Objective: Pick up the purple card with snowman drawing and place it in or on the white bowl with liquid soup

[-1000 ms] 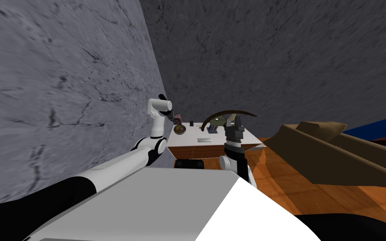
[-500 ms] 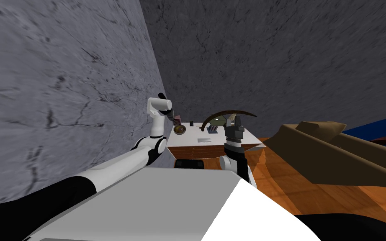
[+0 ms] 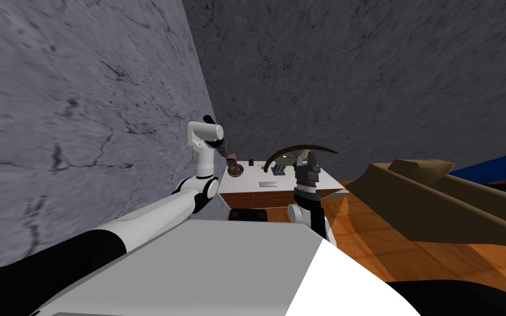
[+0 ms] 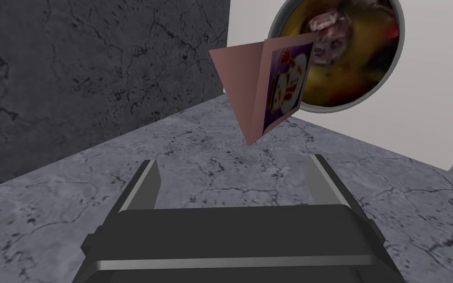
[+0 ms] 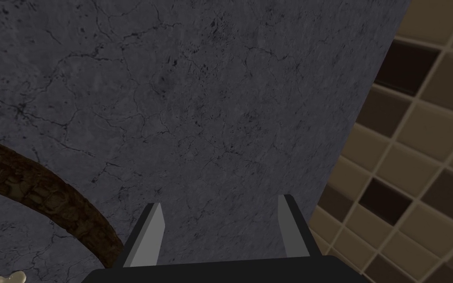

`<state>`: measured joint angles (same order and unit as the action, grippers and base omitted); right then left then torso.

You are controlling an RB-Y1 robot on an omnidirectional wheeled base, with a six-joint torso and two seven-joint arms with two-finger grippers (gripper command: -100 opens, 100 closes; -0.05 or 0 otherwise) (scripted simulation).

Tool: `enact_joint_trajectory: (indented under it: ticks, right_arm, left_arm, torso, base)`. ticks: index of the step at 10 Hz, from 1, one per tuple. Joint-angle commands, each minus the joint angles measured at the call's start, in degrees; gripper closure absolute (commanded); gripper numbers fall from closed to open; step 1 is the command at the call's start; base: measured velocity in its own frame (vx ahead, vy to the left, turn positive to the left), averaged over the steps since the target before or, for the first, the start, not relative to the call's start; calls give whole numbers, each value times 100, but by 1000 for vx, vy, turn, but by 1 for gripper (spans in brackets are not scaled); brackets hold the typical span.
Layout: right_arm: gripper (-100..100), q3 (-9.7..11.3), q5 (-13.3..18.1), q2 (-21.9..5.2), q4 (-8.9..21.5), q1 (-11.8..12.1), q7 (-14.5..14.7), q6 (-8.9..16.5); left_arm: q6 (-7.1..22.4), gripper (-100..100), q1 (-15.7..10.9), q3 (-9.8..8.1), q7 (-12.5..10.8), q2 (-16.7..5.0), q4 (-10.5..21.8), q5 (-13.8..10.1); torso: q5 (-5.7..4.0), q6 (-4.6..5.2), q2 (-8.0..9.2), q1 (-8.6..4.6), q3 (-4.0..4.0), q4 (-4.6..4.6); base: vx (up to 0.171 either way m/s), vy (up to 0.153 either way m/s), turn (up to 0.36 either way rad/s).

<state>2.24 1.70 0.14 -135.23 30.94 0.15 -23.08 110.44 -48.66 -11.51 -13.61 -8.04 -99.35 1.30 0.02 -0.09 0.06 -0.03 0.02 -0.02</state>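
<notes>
The purple snowman card [image 4: 284,88], folded with a pinkish back, hangs tilted just beyond my left gripper [image 4: 236,181], free of both fingers. The left gripper is open. Behind the card lies the white bowl [image 4: 390,73] of yellow-brown soup, and the card overlaps its near rim. In the head view the card [image 3: 232,160] sits just above the bowl [image 3: 236,170] at the white table's left end, with the left gripper [image 3: 222,148] raised over it. My right gripper [image 5: 220,223] is open and empty, held up in front of the table [image 3: 312,159].
The white table [image 3: 290,184] has wooden drawers below and carries a flat grey item [image 3: 267,183], a dark holder [image 3: 279,169] and a dark curved arch [image 3: 300,149]. A grey stone wall [image 3: 109,109] runs close along my left. Brown furniture [image 3: 438,197] stands on the right.
My left hand has risen and drawn back from the bowl. The card has stayed low by the bowl, out of the fingers. The right arm has not moved.
</notes>
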Motion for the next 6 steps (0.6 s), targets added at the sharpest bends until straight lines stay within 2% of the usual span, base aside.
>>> enact_joint_trajectory:
  ticks: [1, 3, 4, 5, 6]
  right_arm:
    - [0, 0, 0, 0, 0, 0, 0, 0]
    - [0, 0, 0, 0, 0, 0, 0, 0]
    - [0, 0, 0, 0, 0, 0, 0, 0]
    - [0, 0, 0, 0, 0, 0, 0, 0]
    - [0, 0, 0, 0, 0, 0, 0, 0]
  left_arm:
    - [197, -100, -84, -20, -1, -29, -100, -6]
    - [434, -100, -184, -34, -11, -55, -234, -4]
    - [348, -100, -141, -31, -4, -47, -206, -7]
    - [379, 0, -146, -32, -4, -49, -217, -7]
    - [376, 0, -145, -32, -4, -49, -215, -7]
  torso:
    - [0, 0, 0, 0, 0, 0]
    - [0, 0, 2, 2, 1, 0]
    - [0, 0, 1, 1, 1, 1]
    - [1, 0, 0, 1, 0, 0]
    - [0, 0, 0, 1, 0, -1]
  base:
    - [0, 0, 0]
    - [-2, 3, -10]
    - [0, 0, 0]
    - [0, 0, 0]
    - [0, 0, 0]
